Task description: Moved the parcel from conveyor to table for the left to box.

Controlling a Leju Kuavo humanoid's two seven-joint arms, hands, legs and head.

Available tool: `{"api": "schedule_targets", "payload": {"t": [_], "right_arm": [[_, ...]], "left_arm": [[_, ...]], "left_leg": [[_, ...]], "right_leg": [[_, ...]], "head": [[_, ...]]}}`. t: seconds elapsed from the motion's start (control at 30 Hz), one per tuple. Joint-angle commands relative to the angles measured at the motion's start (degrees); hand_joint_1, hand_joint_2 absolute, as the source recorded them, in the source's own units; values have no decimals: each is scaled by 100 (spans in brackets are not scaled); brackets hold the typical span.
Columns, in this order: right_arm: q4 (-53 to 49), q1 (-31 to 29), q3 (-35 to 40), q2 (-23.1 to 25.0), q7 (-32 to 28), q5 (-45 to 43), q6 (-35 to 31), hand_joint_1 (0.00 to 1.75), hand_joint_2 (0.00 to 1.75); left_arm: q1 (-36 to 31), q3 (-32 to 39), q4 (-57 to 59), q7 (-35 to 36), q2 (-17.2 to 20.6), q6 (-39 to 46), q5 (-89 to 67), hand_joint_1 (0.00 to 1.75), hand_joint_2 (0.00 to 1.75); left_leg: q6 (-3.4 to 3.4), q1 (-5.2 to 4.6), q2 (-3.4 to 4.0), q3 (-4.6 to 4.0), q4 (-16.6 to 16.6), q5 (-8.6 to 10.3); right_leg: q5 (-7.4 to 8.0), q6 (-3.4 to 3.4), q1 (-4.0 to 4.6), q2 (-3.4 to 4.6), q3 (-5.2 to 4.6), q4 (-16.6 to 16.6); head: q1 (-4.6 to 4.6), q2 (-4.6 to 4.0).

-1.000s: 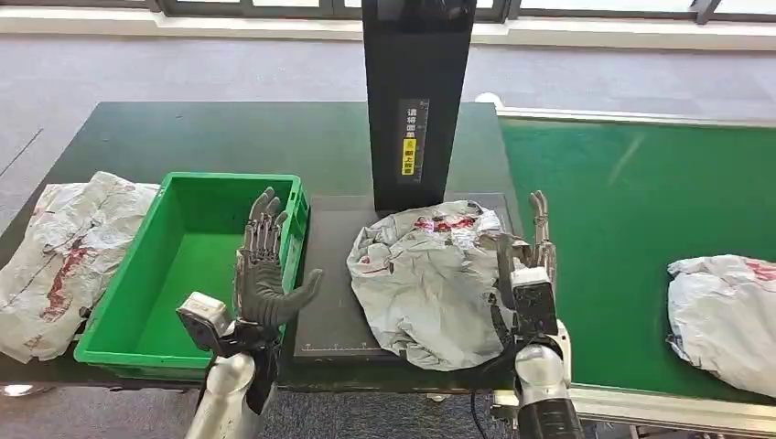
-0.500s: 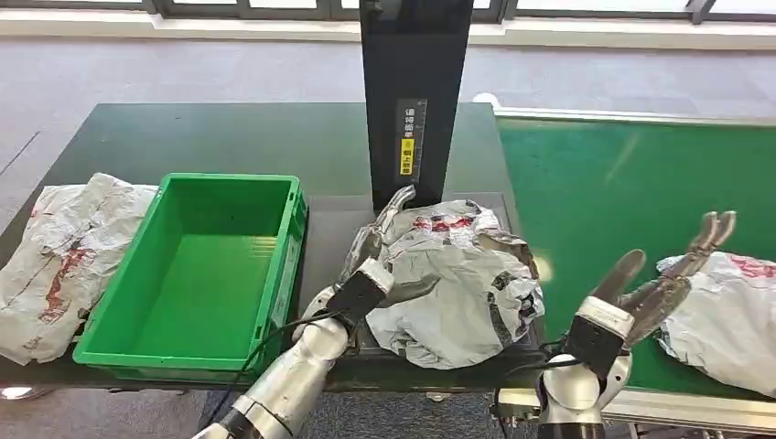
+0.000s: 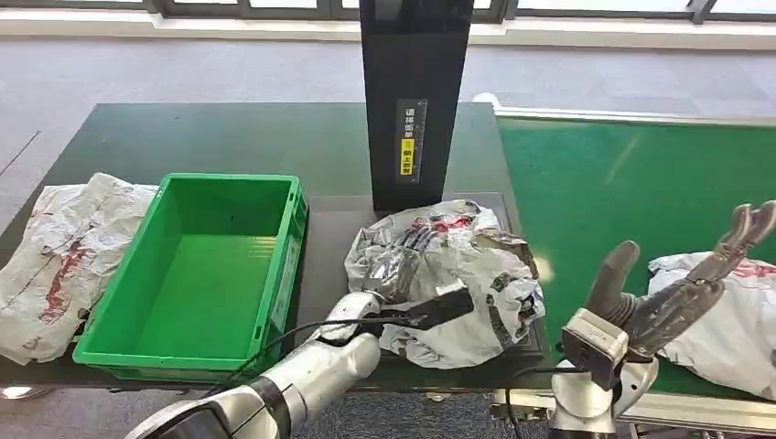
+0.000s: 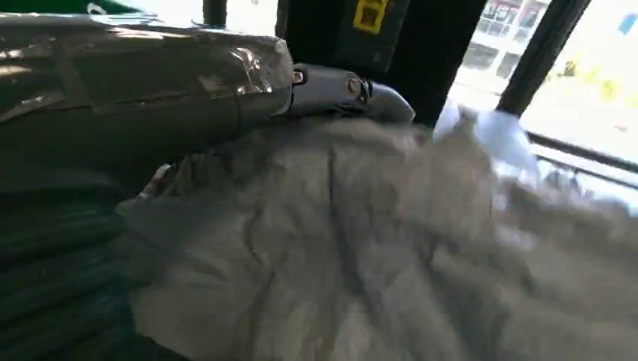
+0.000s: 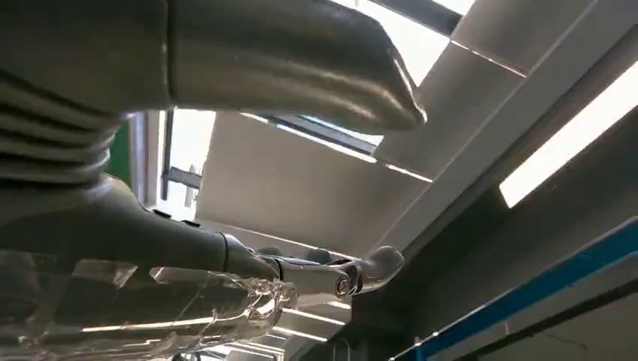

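Parcel (image 3: 448, 283), a crumpled grey-white bag with red print, lies on the dark tabletop (image 3: 183, 137) on a black mat, between the green crate (image 3: 197, 265) and the conveyor (image 3: 631, 192). The left hand (image 3: 403, 274) rests on it, fingers laid over its top. The right hand (image 3: 673, 297) hangs over the conveyor's near edge, fingers spread, beside a second bag (image 3: 723, 320). The crate holds nothing; another bag (image 3: 59, 256) lies to the left of it, and a black post (image 3: 416, 91) stands behind.
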Motion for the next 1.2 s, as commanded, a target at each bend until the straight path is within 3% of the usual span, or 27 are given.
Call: {"api": "schedule_targets", "payload": {"t": [0.03,0.1,0.2,0.23,0.27,0.57,0.67,0.73,0.8,0.83,0.87,0.9,1.0,1.07,1.2], "right_arm": [[-168,-36,-145,30,19,10,2,0,175],[-220,-3,-142,49,19,37,2,0,175],[-220,-3,-142,49,19,37,2,0,175],[-220,-3,-142,49,19,37,2,0,175],[-318,65,-127,58,19,31,2,0,175],[-544,261,-71,66,19,24,2,0,175],[-587,361,-54,49,19,26,2,0,175],[-602,403,-49,45,19,31,2,0,175],[-607,435,-37,51,19,42,2,0,175],[-612,450,-28,53,19,35,2,0,175],[-619,459,-26,59,19,30,2,0,175],[-623,467,-26,65,19,22,2,0,175],[-600,468,-33,70,19,9,2,0,175],[-566,438,-35,65,19,-2,2,0,175],[-437,361,-78,61,19,-3,2,0,175]], "left_arm": [[-353,-1773,799,812,96,-558,-586,0,175],[-333,-1863,793,885,96,-637,-657,21,175],[-333,-1863,793,885,96,-637,-657,21,175],[-333,-1863,793,885,96,-637,-657,168,175],[-338,-1942,802,940,96,-758,-718,175,175],[-342,-2082,829,1164,96,-713,-907,175,175],[-381,-2097,809,1437,96,-190,-1196,175,175],[-460,-1940,845,1765,96,614,-1572,175,175],[-449,-1213,490,2096,182,1158,-2483,175,175],[-109,-230,-520,2214,414,1158,-3587,175,175],[252,804,-1150,1971,417,1158,-4570,175,175],[561,1353,-2042,1821,536,1158,-5010,175,175],[737,1071,-3543,2487,1328,1158,-5010,175,175],[817,1143,-4051,2630,1596,1158,-5010,175,175],[1047,1598,-4502,2524,1790,1158,-5010,175,175]], "left_leg": [[1,1,0,11,-3,-4],[1,-1,1,12,-5,-3],[1,1,0,19,-7,-4],[1,0,0,15,-7,-3],[2,2,-1,17,-8,-3],[2,1,4,19,-7,-4],[1,2,-4,21,-8,-4],[1,3,0,19,-6,-5],[1,4,3,16,-4,-6],[1,4,3,22,-6,-7],[1,4,4,25,-4,-9],[0,4,7,27,-8,-9],[1,-3,17,25,-14,-8],[0,-3,23,12,-7,-6],[-8,2,81,38,-20,-13]], "right_leg": [[-3,-3,2,0,12,-4],[-2,-3,0,1,11,-4],[-3,-4,2,0,20,-7],[-1,-3,1,0,16,-7],[-1,-3,3,-2,21,-9],[-2,-3,1,5,19,-5],[-3,-4,3,-3,24,-8],[-3,-3,4,1,21,-6],[-2,-4,5,4,17,-4],[-3,-5,5,5,22,-6],[-6,-6,6,6,24,-3],[-5,-8,6,9,25,-6],[-3,-6,-2,16,19,-7],[1,-5,-2,20,4,3],[4,-15,3,78,7,-1]], "head": [[0,0],[0,-2],[-2,-2],[0,-2],[-2,0],[-2,-2],[-2,0],[-2,-2],[0,-2],[0,-2],[0,-2],[0,0],[0,-2],[0,-2],[-2,-2]]}}
